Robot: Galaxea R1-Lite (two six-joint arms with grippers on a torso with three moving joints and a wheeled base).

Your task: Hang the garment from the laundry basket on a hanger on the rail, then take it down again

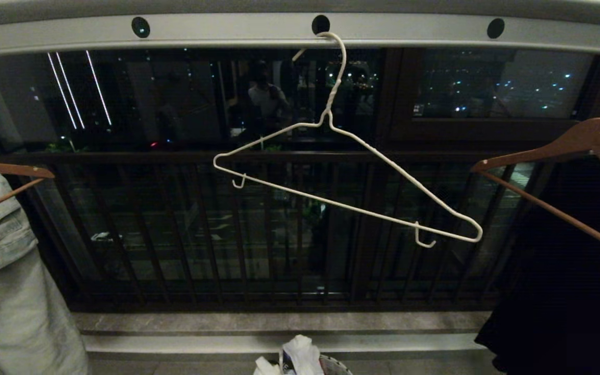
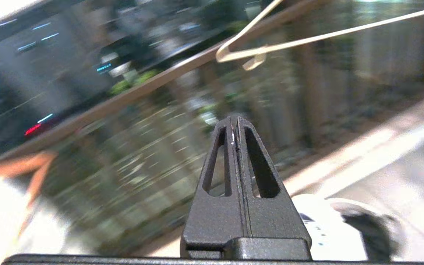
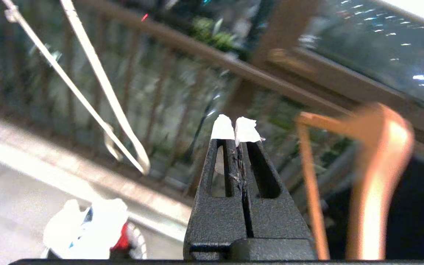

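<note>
The white wire hanger (image 1: 349, 179) hangs empty and tilted, its hook through a hole of the pale grey rail (image 1: 227, 31). The white garment (image 1: 300, 357) lies bunched in the laundry basket (image 1: 337, 365) at the bottom edge of the head view. Neither arm shows in the head view. In the left wrist view my left gripper (image 2: 234, 123) is shut on nothing, below one end of the hanger (image 2: 234, 55). In its own view my right gripper (image 3: 236, 129), with white-taped tips, is shut and empty, beside the other end of the hanger (image 3: 138, 162) and above the garment (image 3: 87, 224).
A brown wooden hanger (image 1: 3, 169) with pale jeans (image 1: 8, 291) hangs at the left. Another wooden hanger (image 1: 581, 140) with a black garment (image 1: 565, 291) hangs at the right. The dark barred balcony railing (image 1: 279, 234) stands behind. A red cloth (image 3: 122, 241) lies in the basket.
</note>
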